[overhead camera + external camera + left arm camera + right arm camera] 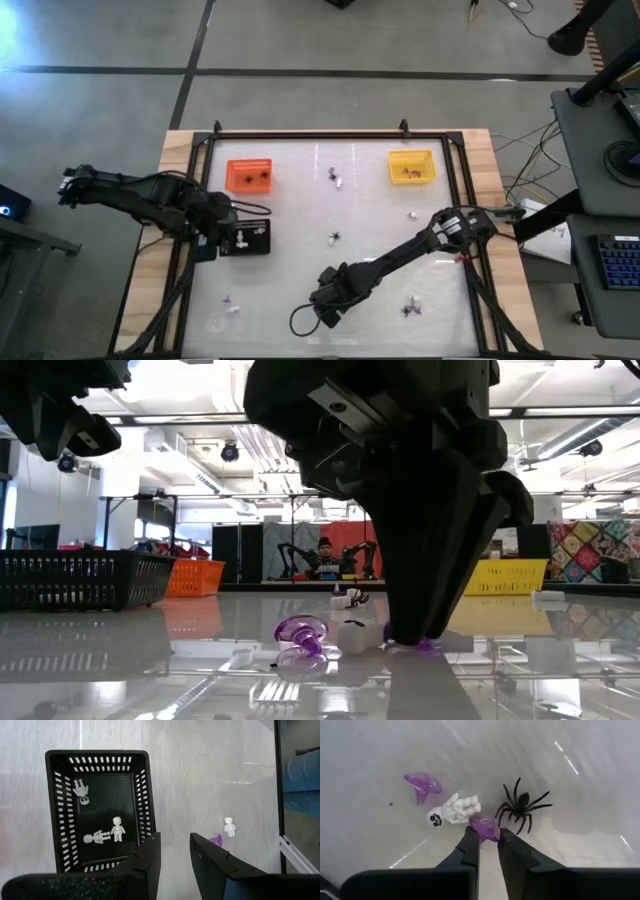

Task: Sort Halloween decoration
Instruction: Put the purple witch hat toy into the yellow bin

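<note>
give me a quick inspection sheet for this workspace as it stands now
surface: white table in a black frame, wooden border outside.
job's things: three white skeletons in the black tray; dark trinkets in the orange tray and yellow tray; loose on the table a purple piece, a white skeleton and a black spider by the right gripper, others scattered.
clutter: nothing seen.
grippers: right gripper low at the table's near edge, fingers pinching a purple trinket; left gripper open beside the black tray, holding nothing.
cables: a loop by the right gripper; cords on the floor at right.
surroundings: desk with keyboard at right; person far behind in the low view.
</note>
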